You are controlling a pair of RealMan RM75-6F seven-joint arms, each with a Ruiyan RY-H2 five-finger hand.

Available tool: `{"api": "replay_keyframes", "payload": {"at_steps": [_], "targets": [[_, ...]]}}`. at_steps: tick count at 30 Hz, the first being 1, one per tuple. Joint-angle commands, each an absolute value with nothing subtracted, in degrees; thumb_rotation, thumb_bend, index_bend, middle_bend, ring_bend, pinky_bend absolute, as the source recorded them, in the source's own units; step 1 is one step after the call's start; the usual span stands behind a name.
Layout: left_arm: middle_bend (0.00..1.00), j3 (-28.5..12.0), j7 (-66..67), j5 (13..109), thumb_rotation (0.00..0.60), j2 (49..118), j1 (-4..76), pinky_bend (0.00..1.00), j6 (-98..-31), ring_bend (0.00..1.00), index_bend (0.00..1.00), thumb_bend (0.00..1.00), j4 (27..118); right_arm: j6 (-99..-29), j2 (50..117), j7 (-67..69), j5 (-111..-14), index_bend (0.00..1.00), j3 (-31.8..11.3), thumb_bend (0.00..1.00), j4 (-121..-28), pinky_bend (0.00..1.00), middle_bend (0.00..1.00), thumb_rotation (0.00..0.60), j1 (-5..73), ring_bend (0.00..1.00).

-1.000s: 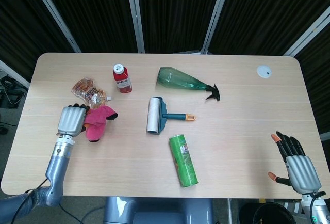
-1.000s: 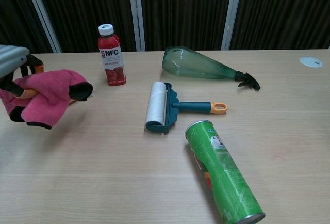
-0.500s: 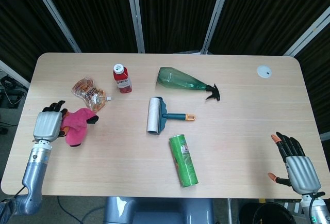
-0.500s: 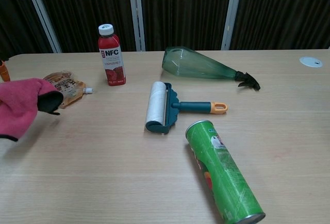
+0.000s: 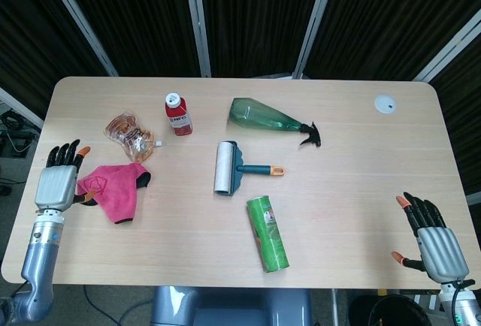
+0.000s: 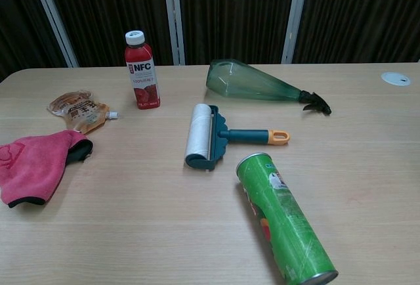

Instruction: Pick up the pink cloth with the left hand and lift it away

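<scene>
Pink cloth [image 5: 114,196] lies flat on the table [image 5: 346,161] near its left edge, just this side of a crinkled snack pouch [image 5: 128,134], a dark trim showing along its right border. The left hand [image 5: 58,183] sits at the cloth's left margin with its fingers spread and pointing away toward the far side; in the head view an orange fingertip seems to touch or overlap the cloth's left corner, but nothing is bunched in the palm, so I judge the cloth is not held. The chest view shows the cloth resting slack on the wood and the hand out of frame. To take it well, the hand should come in over the cloth's middle rather than its thin corner, press down lightly, and gather a fold between thumb and fingers before rising, since a single layer may slip free. Lifting straight up first, then away to the left, would keep the hanging end from dragging the pouch or brushing the red juice bottle [image 5: 178,114] farther back. The right hand [image 5: 434,242] hangs off the near right corner of the table, fingers spread and empty. A lint roller [image 5: 226,167], a green spray bottle [image 5: 272,119] and a green chip can [image 5: 267,233] lie well apart to the right.
</scene>
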State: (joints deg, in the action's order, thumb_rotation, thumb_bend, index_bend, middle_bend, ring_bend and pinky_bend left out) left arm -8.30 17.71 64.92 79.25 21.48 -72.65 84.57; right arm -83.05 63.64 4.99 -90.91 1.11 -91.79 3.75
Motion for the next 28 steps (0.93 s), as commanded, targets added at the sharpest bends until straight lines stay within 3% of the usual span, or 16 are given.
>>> {"api": "replay_keyframes", "payload": {"at_steps": [1, 6, 12, 17, 28], "targets": [[0.0, -6.77, 14.4, 68.55, 0.6, 75.91, 18.03, 0.0, -77.13, 0.0, 0.08, 0.0, 88.86, -83.12, 63.69, 4.88, -90.97, 0.0, 1.11, 0.0, -91.77, 0.0, 0.0, 0.6, 3.73, 0.0], [0.0, -3.6, 12.34, 74.69, 0.6, 72.01, 13.47, 0.0, -83.64, 0.0, 0.0, 0.0, 92.55, -83.21, 63.82, 4.12, -91.12, 0.0, 1.1, 0.0, -91.82, 0.0, 0.0, 0.6, 3.73, 0.0], [0.0, 0.57, 10.99, 81.03, 0.6, 69.04, 8.3, 0.0, -89.86, 0.0, 0.0, 0.0, 92.75, -83.8, 63.99, 3.64, -91.54, 0.0, 1.03, 0.0, -91.57, 0.0, 0.0, 0.6, 3.63, 0.0], [0.0, 2.82, 8.1, 81.65, 0.6, 67.2, 4.98, 0.0, -91.0, 0.0, 0.0, 0.0, 92.76, -84.52, 64.25, 3.45, -91.91, 0.0, 0.9, 0.0, -91.32, 0.0, 0.0, 0.6, 3.48, 0.0], [0.0, 2.1, 7.67, 83.07, 0.6, 67.56, 4.04, 0.0, -90.17, 0.0, 0.0, 0.0, 92.76, -86.6, 65.52, 3.11, -92.55, 0.0, 0.23, 0.0, -90.32, 0.0, 0.0, 0.6, 3.09, 0.0]]}}
